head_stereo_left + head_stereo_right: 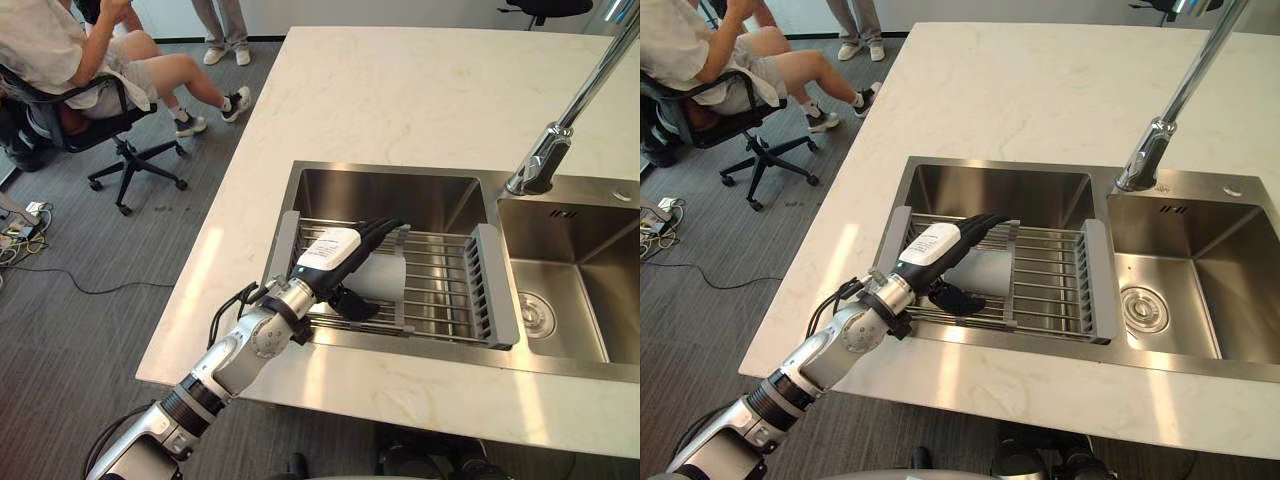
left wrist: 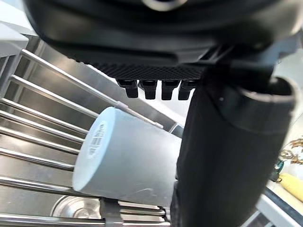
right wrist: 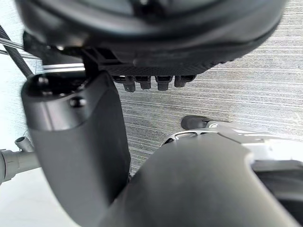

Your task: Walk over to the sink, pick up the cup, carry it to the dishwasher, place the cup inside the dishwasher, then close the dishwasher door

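Observation:
A white cup (image 1: pixel 385 278) lies on its side on the wire rack (image 1: pixel 445 290) across the left sink basin (image 1: pixel 390 195). My left hand (image 1: pixel 335 250) reaches in from the counter's front edge. Its straight fingers (image 2: pixel 151 87) stretch over the top of the cup (image 2: pixel 123 161) and its thumb (image 2: pixel 227 156) stands beside it, with the cup in the gap between them. The hand is open and not closed round the cup. My right hand (image 3: pixel 75 142) hangs over grey carpet with relaxed fingers (image 3: pixel 151 82), holding nothing.
A tall chrome faucet (image 1: pixel 560 120) stands behind the divide between the two basins. The right basin (image 1: pixel 560 290) has a round drain. The pale marble counter (image 1: pixel 420 90) surrounds the sink. A person sits on an office chair (image 1: pixel 110 120) at the far left; another stands behind.

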Tool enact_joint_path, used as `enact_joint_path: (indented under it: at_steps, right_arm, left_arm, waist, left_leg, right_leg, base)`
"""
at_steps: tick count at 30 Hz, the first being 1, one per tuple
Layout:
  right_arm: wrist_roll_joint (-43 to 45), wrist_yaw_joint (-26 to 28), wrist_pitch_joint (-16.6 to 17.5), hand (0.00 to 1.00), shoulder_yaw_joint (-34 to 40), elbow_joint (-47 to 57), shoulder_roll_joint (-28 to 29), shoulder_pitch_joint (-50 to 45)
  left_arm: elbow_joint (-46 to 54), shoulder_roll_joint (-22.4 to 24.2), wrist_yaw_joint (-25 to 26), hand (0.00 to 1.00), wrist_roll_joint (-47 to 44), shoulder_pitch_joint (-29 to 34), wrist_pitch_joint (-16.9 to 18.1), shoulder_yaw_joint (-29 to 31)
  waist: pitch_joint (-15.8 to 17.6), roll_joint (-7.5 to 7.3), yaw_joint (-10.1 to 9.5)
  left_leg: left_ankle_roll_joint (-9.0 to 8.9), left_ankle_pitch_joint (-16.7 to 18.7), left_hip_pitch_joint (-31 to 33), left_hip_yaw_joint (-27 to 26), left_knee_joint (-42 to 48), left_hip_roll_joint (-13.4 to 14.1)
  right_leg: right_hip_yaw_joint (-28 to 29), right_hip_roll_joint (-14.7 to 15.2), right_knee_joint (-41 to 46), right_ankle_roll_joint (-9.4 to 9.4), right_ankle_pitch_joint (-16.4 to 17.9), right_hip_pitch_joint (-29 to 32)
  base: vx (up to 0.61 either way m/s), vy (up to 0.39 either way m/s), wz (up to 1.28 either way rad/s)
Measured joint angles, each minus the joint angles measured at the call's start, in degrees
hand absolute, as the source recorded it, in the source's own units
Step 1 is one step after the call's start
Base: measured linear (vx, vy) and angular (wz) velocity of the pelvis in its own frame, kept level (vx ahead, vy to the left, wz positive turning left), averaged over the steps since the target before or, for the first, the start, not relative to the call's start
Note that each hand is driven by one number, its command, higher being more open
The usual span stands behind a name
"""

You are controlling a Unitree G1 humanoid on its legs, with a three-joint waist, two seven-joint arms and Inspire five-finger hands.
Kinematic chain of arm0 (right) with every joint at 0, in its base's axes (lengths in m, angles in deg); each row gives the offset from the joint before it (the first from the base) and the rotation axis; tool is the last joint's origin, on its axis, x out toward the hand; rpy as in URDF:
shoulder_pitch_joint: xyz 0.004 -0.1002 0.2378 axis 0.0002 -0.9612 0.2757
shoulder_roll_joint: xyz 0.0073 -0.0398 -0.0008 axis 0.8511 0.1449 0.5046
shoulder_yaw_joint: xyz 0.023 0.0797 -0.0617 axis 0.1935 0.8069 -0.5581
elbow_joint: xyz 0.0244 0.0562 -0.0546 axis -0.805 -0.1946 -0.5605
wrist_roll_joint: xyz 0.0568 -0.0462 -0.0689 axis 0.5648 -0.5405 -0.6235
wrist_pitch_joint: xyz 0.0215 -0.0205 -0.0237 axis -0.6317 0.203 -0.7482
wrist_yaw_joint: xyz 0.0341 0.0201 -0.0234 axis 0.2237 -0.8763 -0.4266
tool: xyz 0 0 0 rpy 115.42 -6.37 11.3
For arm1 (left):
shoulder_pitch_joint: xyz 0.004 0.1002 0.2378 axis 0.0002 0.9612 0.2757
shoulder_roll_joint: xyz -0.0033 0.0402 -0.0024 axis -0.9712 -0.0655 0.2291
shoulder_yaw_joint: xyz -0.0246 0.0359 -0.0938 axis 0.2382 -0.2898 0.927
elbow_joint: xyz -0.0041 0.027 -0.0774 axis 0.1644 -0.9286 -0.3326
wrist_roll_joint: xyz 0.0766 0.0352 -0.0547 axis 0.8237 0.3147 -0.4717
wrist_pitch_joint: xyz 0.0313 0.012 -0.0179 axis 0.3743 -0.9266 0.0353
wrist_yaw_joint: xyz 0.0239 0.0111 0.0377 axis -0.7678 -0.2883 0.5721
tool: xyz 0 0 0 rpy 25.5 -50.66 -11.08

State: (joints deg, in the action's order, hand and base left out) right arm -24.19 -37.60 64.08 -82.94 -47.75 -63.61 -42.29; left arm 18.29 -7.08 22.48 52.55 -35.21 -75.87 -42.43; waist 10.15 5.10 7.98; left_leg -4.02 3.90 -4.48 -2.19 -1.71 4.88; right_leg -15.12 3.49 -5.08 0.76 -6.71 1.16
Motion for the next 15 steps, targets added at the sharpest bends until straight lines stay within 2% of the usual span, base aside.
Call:
enact_joint_path:
  at_steps: [12,13,15]
  right_arm:
    - [0.0,-0.6,-0.6,1.00,0.3,-0.1,-0.1,1.6]
    - [0.0,-0.6,-0.6,1.00,0.3,-0.1,-0.1,1.7]
    - [0.0,-0.7,-0.6,1.00,0.3,-0.1,-0.1,1.7]
  left_arm:
    - [-3.7,0.8,-0.7,1.00,0.2,-2.6,-1.1,0.0]
    - [-3.8,0.8,-0.7,0.00,0.3,-2.7,-1.1,0.1]
    - [-3.8,0.8,-0.8,0.00,1.2,-2.9,-1.1,0.1]
  waist:
    - [1.5,0.39,0.65]
    - [1.5,0.39,0.65]
    - [1.5,0.39,0.64]
  left_leg:
    - [-0.16,-0.1,1.0,-0.2,-0.1,0.3]
    - [-0.16,-0.1,1.1,-0.2,-0.1,0.3]
    - [-0.16,-0.1,1.2,-0.3,-0.2,0.3]
  right_leg:
    - [0.0,-0.2,-0.2,0.03,0.0,1.2]
    - [0.1,-0.3,-0.2,0.03,0.0,1.2]
    - [0.2,-0.3,-0.2,0.03,0.0,1.4]
  base:
    - [0.00,0.000,0.00]
    - [0.00,0.000,0.00]
    - [0.00,0.001,-0.02]
